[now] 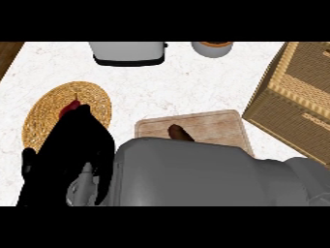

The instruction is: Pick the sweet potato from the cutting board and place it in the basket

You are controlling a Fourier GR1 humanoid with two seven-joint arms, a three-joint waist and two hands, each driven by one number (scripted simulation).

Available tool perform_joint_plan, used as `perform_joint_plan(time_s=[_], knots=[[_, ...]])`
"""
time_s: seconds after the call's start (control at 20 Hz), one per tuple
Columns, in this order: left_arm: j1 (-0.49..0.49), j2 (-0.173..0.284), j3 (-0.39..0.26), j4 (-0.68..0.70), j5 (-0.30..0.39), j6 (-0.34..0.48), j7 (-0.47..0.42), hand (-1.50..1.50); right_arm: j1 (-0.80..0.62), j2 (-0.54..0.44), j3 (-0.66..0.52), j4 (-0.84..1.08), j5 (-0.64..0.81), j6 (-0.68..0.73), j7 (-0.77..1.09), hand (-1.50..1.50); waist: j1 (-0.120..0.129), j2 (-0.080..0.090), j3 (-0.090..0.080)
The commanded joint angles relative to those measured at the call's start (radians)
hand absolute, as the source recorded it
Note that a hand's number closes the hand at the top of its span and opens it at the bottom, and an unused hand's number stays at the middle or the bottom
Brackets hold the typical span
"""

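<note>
Marble desk (196,82) fills most of the frame, white with faint veining, and a strip of dark wood shows along the upper left edge. Lower centre of the frame lies a pale wooden cutting board (210,127), and on its near part rests the sweet potato (179,132), a small dark brown piece; only its upper end shows, since a big grey forearm (217,174) crosses the bottom of the frame and covers the board's lower edge. At the left, a round woven basket (53,109), golden and flat-looking, sits on the desk, well apart from the board. Over its lower right part hangs the black right hand (71,145), fingers pointing toward the top of the frame and lying fairly straight, curled round nothing that I can see. A small red spot shows just at the fingertips, over the basket; what it is cannot be told. The left hand is not visible; the right arm's grey shapes show at the lower right. At the right edge stands a large wicker box (303,97), tilted in the frame. Along the top edge a white toaster (128,52) sits left of centre, and a cup (212,48) with an orange-brown inside stands just right of it.
</note>
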Motion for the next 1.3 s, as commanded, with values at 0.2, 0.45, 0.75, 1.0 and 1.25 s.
perform_joint_plan(time_s=[0.2,0.45,0.75,1.0,1.25], knots=[[0.043,-0.014,-0.001,0.054,-0.025,-0.017,-0.014,0.0,0.104,0.025,0.011,-0.051,-0.018,0.063,0.106,-1.5,0.003,0.01,-0.006],[0.105,-0.02,-0.004,-0.006,-0.017,-0.035,-0.017,0.0,0.233,-0.027,0.059,-0.135,0.056,0.026,0.055,-1.5,0.011,0.013,-0.005],[-0.014,-0.028,0.019,0.039,-0.018,-0.041,0.049,0.0,0.301,-0.049,0.166,-0.073,0.225,-0.103,-0.103,-1.5,0.016,0.019,-0.005],[0.012,-0.031,0.022,-0.002,-0.027,-0.036,0.073,0.0,0.318,-0.094,0.226,-0.04,0.329,-0.113,-0.163,-1.5,0.018,0.017,-0.005],[0.003,-0.034,0.033,0.03,-0.061,-0.035,0.044,0.0,0.371,-0.151,0.261,0.0,0.424,-0.206,-0.284,-1.5,0.015,0.016,-0.005]])
